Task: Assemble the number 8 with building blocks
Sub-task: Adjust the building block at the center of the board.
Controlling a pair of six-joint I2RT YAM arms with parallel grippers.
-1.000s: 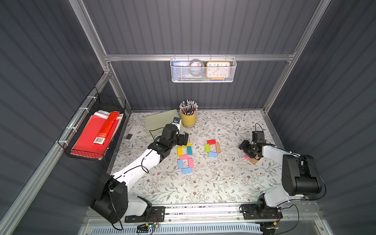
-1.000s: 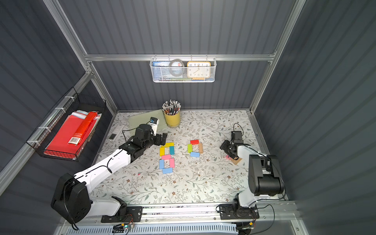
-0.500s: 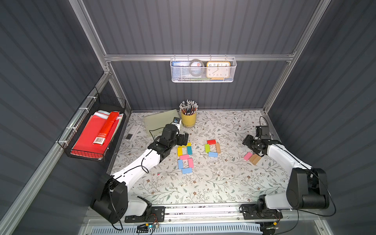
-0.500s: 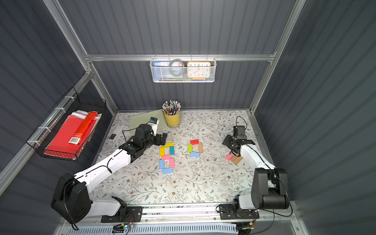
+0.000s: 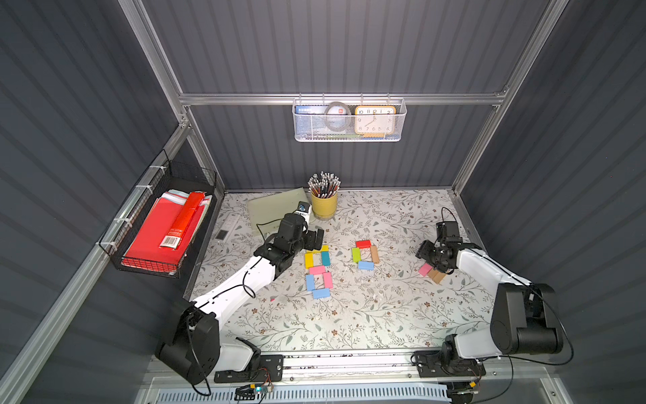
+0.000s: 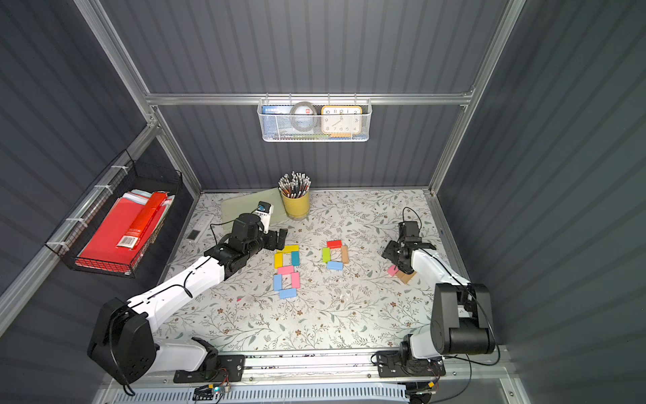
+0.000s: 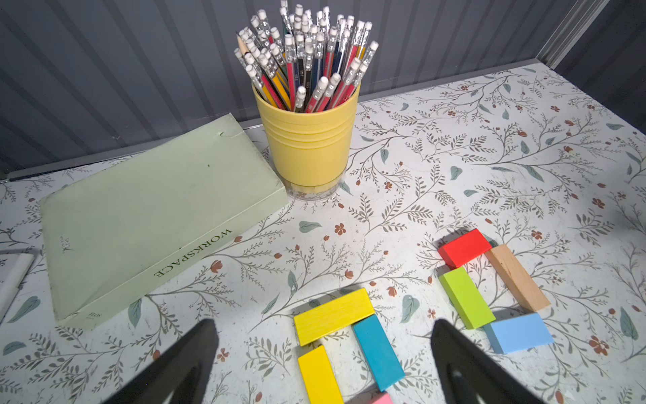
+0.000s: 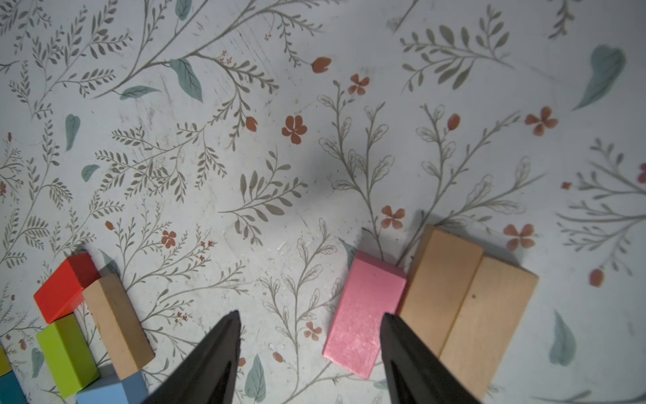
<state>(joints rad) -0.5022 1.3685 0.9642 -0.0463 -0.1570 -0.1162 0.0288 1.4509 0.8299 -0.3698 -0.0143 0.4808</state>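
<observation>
In both top views the number 8 (image 5: 317, 269) (image 6: 285, 269) lies flat as seven building blocks: two yellow, teal, two pink, two light blue. My left gripper (image 5: 313, 239) (image 7: 323, 323) hovers open over its yellow top block (image 7: 334, 316), holding nothing. To the right, red, lime, tan and light blue blocks form one square loop (image 5: 363, 244) (image 7: 464, 247). My right gripper (image 5: 427, 257) (image 8: 309, 314) is open and empty above a loose pink block (image 5: 425, 269) (image 8: 363, 314). That block lies under one fingertip, beside two tan blocks (image 8: 465, 307).
A yellow cup of pencils (image 5: 324, 204) (image 7: 307, 140) and a pale green book (image 5: 276, 208) (image 7: 146, 210) stand at the back left, close behind my left gripper. A black wire tray of red folders (image 5: 157, 231) hangs on the left wall.
My right gripper drew back from the pink and tan blocks, then came down near them again with wider jaws. The left arm and all blocks stayed put.
</observation>
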